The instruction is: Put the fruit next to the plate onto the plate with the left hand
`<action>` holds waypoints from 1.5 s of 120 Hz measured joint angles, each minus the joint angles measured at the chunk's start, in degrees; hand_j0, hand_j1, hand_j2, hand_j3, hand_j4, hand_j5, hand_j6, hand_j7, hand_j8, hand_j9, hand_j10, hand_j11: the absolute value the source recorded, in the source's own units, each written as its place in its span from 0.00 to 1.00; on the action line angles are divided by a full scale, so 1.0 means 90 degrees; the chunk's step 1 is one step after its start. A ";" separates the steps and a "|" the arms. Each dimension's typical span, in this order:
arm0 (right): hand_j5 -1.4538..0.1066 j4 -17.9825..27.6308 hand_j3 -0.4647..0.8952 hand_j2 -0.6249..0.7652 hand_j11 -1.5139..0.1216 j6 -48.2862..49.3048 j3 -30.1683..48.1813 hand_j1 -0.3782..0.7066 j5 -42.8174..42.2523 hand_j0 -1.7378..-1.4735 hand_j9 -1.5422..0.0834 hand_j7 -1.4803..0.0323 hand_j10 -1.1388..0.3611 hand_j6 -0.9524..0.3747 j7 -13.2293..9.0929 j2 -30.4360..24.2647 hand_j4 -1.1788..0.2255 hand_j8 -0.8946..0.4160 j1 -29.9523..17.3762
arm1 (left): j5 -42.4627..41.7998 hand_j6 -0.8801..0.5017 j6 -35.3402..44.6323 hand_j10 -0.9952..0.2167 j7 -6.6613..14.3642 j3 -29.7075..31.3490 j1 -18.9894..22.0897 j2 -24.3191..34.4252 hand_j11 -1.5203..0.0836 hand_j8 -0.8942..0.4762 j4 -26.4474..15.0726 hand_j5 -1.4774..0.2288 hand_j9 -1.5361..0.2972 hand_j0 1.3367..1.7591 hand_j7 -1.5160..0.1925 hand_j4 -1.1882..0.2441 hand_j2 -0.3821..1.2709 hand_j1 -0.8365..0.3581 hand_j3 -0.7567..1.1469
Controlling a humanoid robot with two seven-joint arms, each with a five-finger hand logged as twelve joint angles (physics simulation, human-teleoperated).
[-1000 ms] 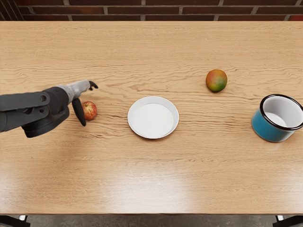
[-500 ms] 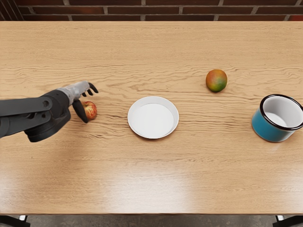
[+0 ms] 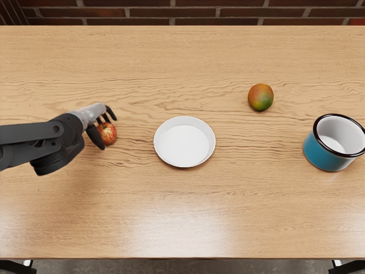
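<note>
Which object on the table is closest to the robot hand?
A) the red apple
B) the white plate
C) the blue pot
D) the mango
A: the left robot hand is right at the red apple, while the white plate, the mango and the blue pot all lie farther to the picture's right.

Mango (image 3: 260, 97), maybe, mid-right; blue white-lined mug (image 3: 333, 142) at right edge of table (image 3: 182, 217).
</note>
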 joint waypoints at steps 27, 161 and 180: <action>0.93 0.0000 0.34 0.45 0.93 -0.0001 -0.0006 0.03 -0.0001 0.30 0.95 0.98 0.76 0.72 0.0002 0.0000 0.84 0.68 0.0008 | -0.0030 0.32 0.0000 0.46 0.0000 -0.0002 0.0009 -0.0039 0.59 0.33 0.0007 0.53 0.53 0.76 0.55 0.52 0.29 0.56 0.40; 0.93 0.0000 0.34 0.45 0.93 -0.0004 -0.0012 0.03 -0.0004 0.30 0.95 0.98 0.76 0.72 -0.0003 0.0000 0.84 0.68 0.0069 | -0.0102 0.34 -0.0006 0.26 0.0002 -0.0061 -0.0027 0.0013 0.38 0.36 0.0010 0.32 0.34 0.75 0.35 0.36 0.47 0.45 0.40; 0.93 0.0000 0.34 0.45 0.93 -0.0022 -0.0014 0.03 -0.0004 0.30 0.95 0.98 0.76 0.72 -0.0003 0.0000 0.84 0.68 0.0106 | -0.0132 0.36 -0.0016 0.24 0.0004 -0.0179 -0.0093 0.0203 0.36 0.38 -0.0075 0.30 0.33 0.75 0.34 0.36 0.47 0.44 0.40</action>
